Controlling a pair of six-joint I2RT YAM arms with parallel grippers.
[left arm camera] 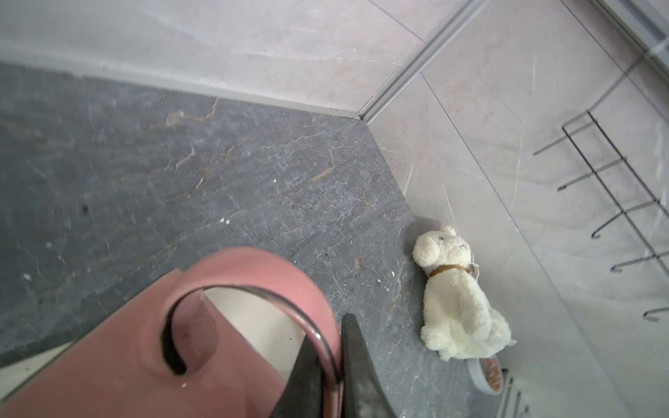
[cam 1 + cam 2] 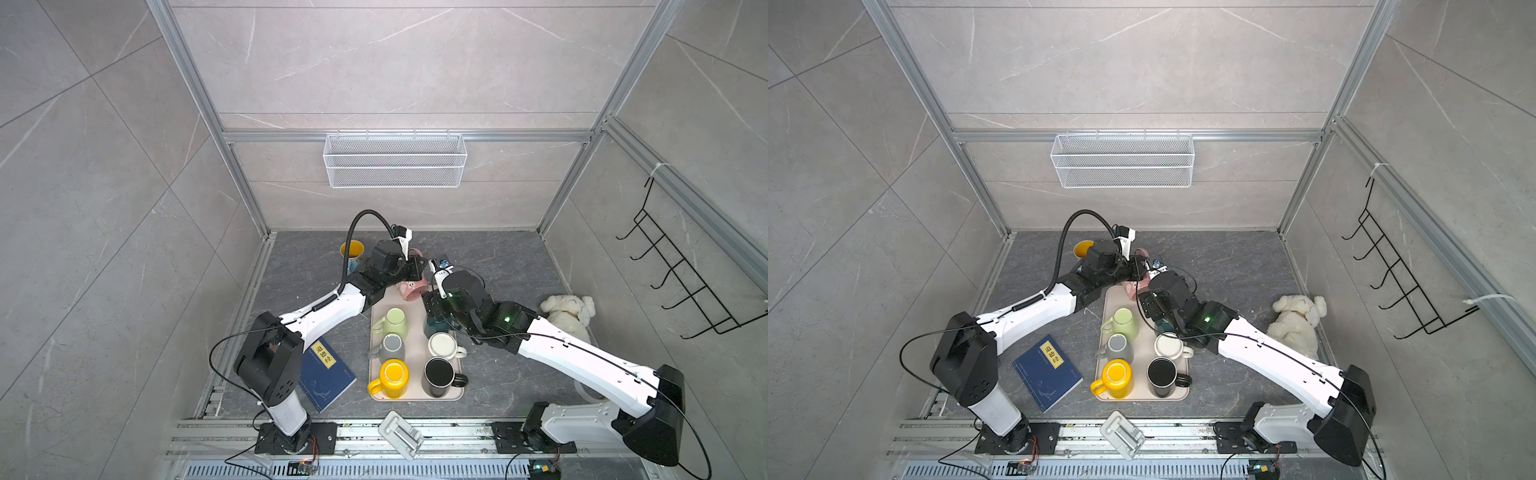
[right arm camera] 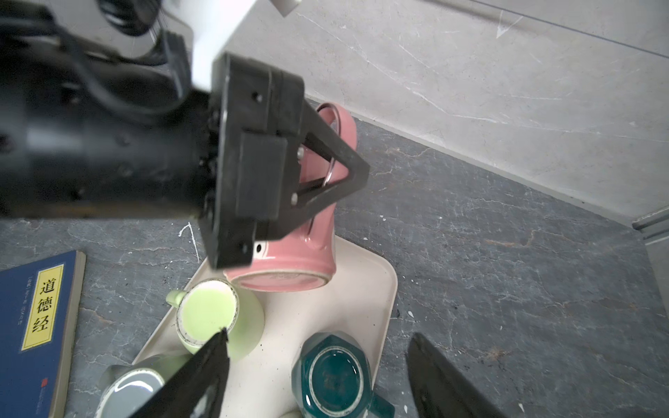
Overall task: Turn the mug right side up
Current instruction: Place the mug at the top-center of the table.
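**Figure: pink mug partway through its turn, with hazards.** My left gripper [image 3: 353, 173] is clenched on the handle of the pink mug [image 3: 318, 235]. The left wrist view shows one finger inside the handle's loop and one outside. The mug hangs tilted over the far end of the tray [image 3: 362, 289], base toward the near side and mouth toward the back wall. I cannot tell whether the base touches the tray. My right gripper [image 3: 320, 336] is released, jaws wide and holding nothing, poised above the upside-down teal mug [image 3: 335, 376].

Risks, as I judge them:
- (a) The pinch is thin, on glazed ceramic and far from the mug's weight, so the mug may swivel or slip out during the rest of the rotation.
- (b) A drop here would land on the tray or on the green mug [image 3: 213, 311] just beside the base.
- (c) The two grippers are near each other, so swinging the base downward could strike my right fingers or the teal mug.
- (d) Letting go before the base sits flat could send the mug rolling off the tray
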